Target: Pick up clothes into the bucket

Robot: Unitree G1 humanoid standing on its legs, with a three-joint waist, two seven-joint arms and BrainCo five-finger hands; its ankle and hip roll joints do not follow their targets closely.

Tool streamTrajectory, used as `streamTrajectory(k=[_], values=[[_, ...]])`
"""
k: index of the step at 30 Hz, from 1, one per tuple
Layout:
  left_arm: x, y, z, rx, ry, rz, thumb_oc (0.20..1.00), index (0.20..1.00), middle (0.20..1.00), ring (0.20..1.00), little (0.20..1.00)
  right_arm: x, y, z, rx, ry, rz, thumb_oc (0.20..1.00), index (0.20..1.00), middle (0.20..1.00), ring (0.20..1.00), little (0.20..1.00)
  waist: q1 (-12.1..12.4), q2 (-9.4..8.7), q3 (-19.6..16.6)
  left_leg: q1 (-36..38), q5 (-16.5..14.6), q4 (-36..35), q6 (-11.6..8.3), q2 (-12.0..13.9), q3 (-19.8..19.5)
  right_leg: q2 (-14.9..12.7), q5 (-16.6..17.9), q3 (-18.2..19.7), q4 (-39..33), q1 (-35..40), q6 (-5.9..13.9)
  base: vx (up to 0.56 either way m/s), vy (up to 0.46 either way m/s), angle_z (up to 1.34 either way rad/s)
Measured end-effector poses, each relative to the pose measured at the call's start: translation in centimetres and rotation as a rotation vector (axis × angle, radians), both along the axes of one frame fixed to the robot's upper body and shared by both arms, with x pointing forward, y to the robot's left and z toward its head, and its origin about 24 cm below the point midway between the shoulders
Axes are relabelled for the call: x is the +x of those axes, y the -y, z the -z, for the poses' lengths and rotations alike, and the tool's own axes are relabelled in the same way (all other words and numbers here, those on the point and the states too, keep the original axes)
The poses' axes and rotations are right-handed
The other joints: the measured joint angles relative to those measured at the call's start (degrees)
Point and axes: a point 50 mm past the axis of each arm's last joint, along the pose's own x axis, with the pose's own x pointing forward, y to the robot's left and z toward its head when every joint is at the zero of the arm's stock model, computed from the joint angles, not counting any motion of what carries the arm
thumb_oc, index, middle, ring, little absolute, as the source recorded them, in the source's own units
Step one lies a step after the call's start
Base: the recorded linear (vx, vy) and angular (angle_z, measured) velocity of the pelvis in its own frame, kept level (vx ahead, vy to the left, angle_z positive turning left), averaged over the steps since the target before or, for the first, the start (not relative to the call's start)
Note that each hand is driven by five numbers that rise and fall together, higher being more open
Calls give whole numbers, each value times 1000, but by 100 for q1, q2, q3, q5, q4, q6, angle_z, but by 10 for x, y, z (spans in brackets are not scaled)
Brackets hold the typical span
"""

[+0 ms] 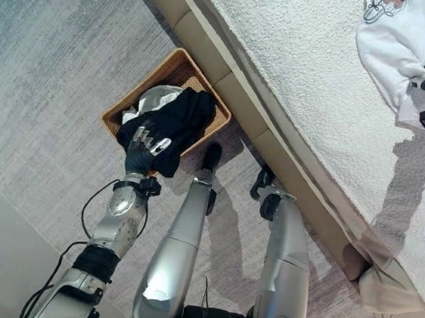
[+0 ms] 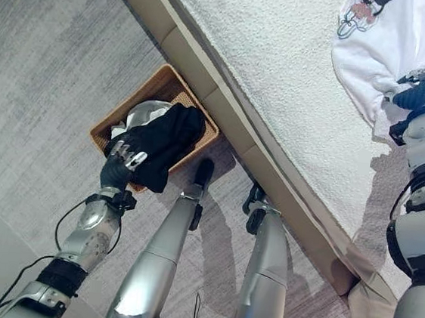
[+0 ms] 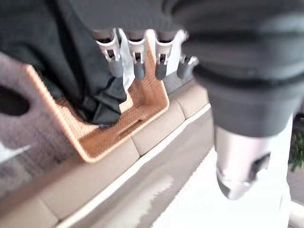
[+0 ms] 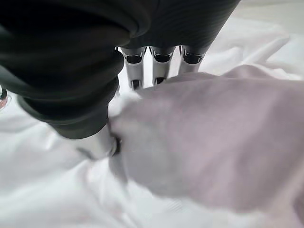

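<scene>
Bed (image 1: 299, 54): under my right hand, carrying the white shirt (image 2: 407, 43) I judge goes in next
Basket (image 1: 178, 66): on the floor below my left hand, against the bed's base, so clothes drop straight in
Black garment (image 1: 178, 121): draped over the basket's near rim, just ahead of my fingers
Left hand (image 1: 147, 143): fingers straight and slack, holding nothing
Right hand (image 2: 415, 93): sunk into shirt folds; grip cannot be told
</scene>
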Motion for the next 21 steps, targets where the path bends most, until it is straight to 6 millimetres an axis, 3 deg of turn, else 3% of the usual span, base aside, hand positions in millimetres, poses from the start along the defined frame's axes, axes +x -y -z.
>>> streamTrajectory(k=[3,7,12,14,19,21], values=[[4,11,-7,31,28,70,1000,1000,1000,1000,1000,2,-2,8,20,-19,-17,200,200,200,200,200,-5,6,-2,138,105,-157,-27,-9,-13,-15,11,-15,-59,96,-10,-31,0,3],[10,10,-26,57,97,95,1000,1000,1000,1000,1000,7,-16,12,-3,-19,-80,200,200,200,200,200,-29,23,-8,374,128,-273,-22,4,-14,3,29,-20,-165,317,-16,-17,-2,-2],[14,6,-46,157,176,117,1000,1000,1000,1000,1000,9,-67,2,-106,101,-340,200,200,200,200,200,-185,23,-6,732,131,-402,-38,113,51,124,171,-19,-452,704,-3,-49,18,-11],[17,3,-57,219,218,123,1000,1000,1000,1000,1000,6,-78,2,-97,134,-409,200,200,200,200,200,-218,26,-10,927,160,-488,-34,147,65,166,247,-11,-607,913,6,-37,15,-13],[20,-14,-84,431,305,120,1000,1000,1000,1000,1000,-9,-100,0,56,206,-612,200,200,200,200,200,-362,17,-9,1607,157,-724,-28,253,103,303,336,8,-988,1635,61,35,8,-11],[19,-31,-99,591,328,116,1000,1000,1000,1000,1000,-24,-117,-2,94,200,-764,200,200,200,200,200,-522,-1,-8,2104,151,-869,-24,318,147,373,383,35,-1220,2133,91,51,8,-16]])
